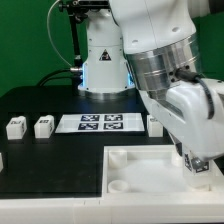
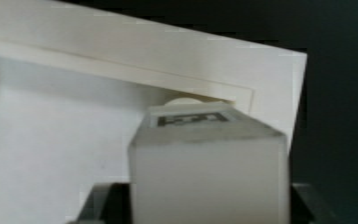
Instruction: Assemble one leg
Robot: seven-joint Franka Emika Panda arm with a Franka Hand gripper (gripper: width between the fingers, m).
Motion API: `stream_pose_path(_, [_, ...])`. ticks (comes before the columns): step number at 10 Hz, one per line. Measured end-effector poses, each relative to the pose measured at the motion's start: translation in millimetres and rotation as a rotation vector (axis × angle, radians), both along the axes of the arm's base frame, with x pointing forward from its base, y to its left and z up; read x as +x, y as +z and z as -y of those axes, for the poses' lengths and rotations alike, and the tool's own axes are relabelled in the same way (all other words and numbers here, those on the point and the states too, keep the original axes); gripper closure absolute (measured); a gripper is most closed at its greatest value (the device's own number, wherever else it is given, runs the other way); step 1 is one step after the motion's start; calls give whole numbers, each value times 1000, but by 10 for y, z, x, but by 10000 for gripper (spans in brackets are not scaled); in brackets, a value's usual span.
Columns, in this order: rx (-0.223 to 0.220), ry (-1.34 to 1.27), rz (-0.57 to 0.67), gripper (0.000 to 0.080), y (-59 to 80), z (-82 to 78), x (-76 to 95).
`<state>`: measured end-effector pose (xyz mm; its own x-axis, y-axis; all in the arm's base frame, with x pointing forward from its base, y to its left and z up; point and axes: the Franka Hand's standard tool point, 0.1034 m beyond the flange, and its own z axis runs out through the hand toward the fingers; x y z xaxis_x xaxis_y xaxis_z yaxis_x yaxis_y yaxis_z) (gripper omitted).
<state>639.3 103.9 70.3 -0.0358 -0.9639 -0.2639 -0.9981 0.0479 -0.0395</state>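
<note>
One leg (image 2: 201, 150) in the hand (image 2: 201, 204), beside a tray socket (image 2: 190, 101)

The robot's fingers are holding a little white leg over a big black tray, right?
Not quite. The tray is white, not black, as the wrist view shows; only the table under it is black. The rest is right: the fingers hold the little white leg over the tray.
</note>
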Motion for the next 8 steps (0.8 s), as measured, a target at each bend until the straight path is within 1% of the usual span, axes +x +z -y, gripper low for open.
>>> stream_pose_path(1, [-11, -60, 18, 505, 1, -9, -43])
stream_pose_path(2, [-14, 41, 38, 424, 0, -2, -38])
stream_pose_path(3, [-7, 27, 34, 285, -1, -13, -39])
stream_pose_path(4, [-8, 49, 39, 193, -1, -26, -42])
stream_pose_path(5, [-32, 298, 91, 193, 9, -42, -52])
stream_pose_path(6, [-60, 535, 120, 159, 27, -84, -73])
stream_pose_path(8, [-71, 704, 165, 152, 13, -53, -68])
